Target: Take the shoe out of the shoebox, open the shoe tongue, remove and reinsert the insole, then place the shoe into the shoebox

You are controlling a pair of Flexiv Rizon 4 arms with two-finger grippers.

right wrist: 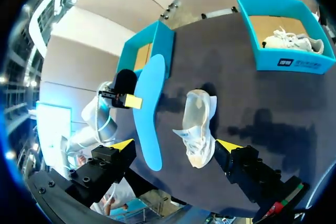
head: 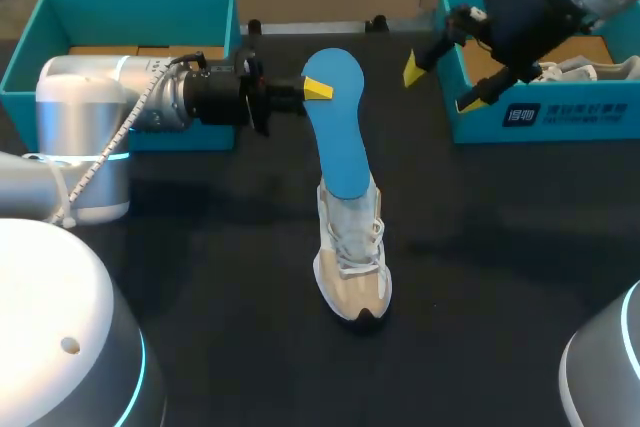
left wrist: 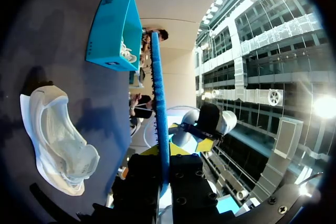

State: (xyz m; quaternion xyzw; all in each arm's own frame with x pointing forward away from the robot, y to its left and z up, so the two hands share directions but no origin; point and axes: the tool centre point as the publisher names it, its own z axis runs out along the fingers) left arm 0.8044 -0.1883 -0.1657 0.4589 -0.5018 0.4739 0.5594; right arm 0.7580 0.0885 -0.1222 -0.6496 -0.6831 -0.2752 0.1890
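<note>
A white and beige shoe [head: 352, 252] lies on the black table, toe toward the front edge. My left gripper [head: 318, 88] is shut on the side edge of a blue insole [head: 338, 127], which hangs in the air with its lower end over the shoe's opening. In the left wrist view the insole [left wrist: 157, 98] runs edge-on out from between the yellow tips of that gripper [left wrist: 164, 153], and the shoe [left wrist: 58, 140] lies apart from it. My right gripper [head: 442, 84] hangs open beside the teal shoebox [head: 545, 122]. From the right wrist its gripper [right wrist: 176, 145] faces the insole [right wrist: 149, 108] and the shoe [right wrist: 199, 124].
The right shoebox holds a second white shoe [head: 590, 69]. Another teal box [head: 120, 7] stands at the back left, behind my left arm. Bare black tabletop lies to both sides of the shoe.
</note>
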